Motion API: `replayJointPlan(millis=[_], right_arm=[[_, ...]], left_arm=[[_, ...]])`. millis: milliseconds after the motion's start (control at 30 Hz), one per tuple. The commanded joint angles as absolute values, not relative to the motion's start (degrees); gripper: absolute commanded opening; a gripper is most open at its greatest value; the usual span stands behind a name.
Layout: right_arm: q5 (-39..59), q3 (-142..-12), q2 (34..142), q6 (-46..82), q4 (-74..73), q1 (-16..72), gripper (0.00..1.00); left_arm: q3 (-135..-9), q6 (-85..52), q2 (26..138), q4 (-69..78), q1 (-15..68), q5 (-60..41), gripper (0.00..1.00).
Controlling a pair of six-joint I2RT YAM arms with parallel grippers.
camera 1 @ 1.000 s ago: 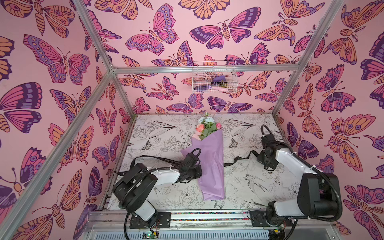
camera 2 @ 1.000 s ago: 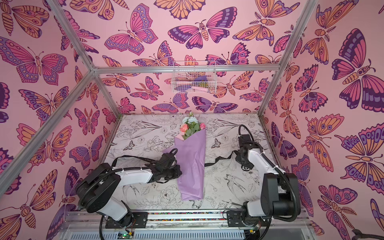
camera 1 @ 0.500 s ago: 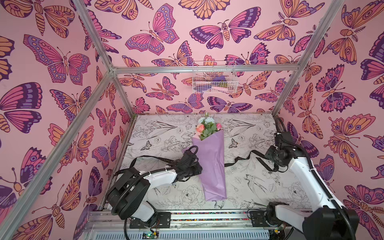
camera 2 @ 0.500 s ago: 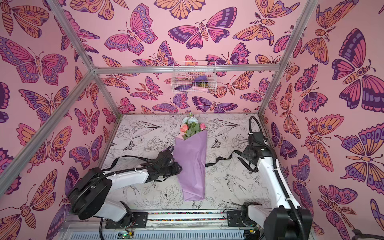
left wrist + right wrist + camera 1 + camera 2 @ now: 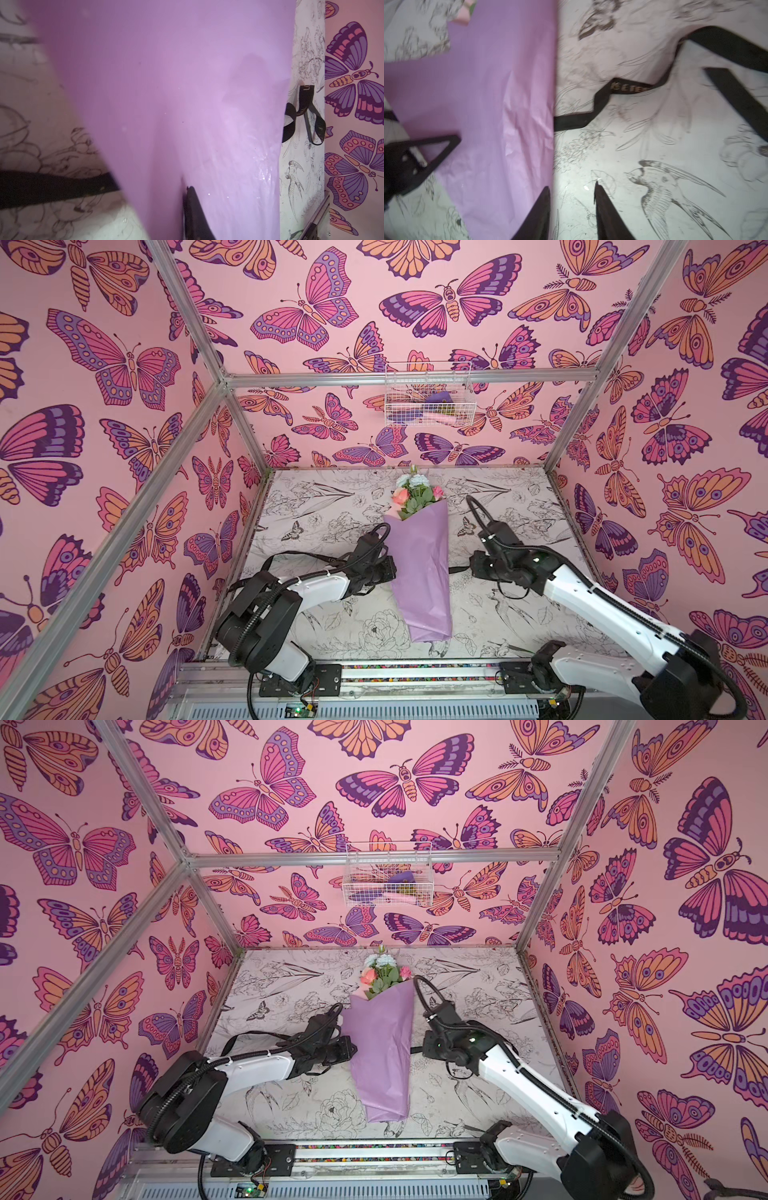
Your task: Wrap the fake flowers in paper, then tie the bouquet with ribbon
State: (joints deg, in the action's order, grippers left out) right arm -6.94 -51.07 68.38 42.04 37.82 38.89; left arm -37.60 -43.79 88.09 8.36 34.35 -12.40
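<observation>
The bouquet (image 5: 419, 572) lies on the surface (image 5: 332, 626); left hand (image 5: 386, 569) closed against its paper (grip hidden), right hand (image 5: 571, 186) open near the black ribbon (image 5: 602, 99).

The only lettering stands on the black ribbon (image 5: 305, 99). In the left wrist view it shows the pale capitals "LO" on one stretch, "AL" a little further along where the band twists, and a single character, either "J" or "3", on the loop beyond. In the right wrist view the ribbon (image 5: 629, 89) carries a short run of pale capitals, blurred, perhaps "KETE", but they cannot be read with certainty.
</observation>
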Motion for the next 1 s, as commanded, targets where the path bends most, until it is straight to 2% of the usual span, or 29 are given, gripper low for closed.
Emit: replayJointPlan(millis=[0,233,567,733,967], right_arm=[[-6.8,-52.6,73.7,44.7,32.5,44.8,0.30],[-4.1,-57.6,84.9,44.8,26.4,50.2,0.21],[-5.0,-59.8,94.4,46.1,26.9,50.4,0.21],[-8.9,-57.7,97.4,48.6,28.5,50.4,0.19],[-10.9,-55.4,98.7,54.9,24.1,50.4,0.19]], left_arm=[[-39.0,-40.3,90.5,12.6,33.3,-14.4,0.07],[-40.8,-38.1,95.1,14.0,32.6,-15.6,0.05],[-41.3,-40.0,98.2,15.3,32.4,-18.4,0.08],[-40.5,-41.0,96.8,15.3,32.3,-17.4,0.15],[-39.1,-43.7,91.5,11.6,31.8,-15.1,0.37]])
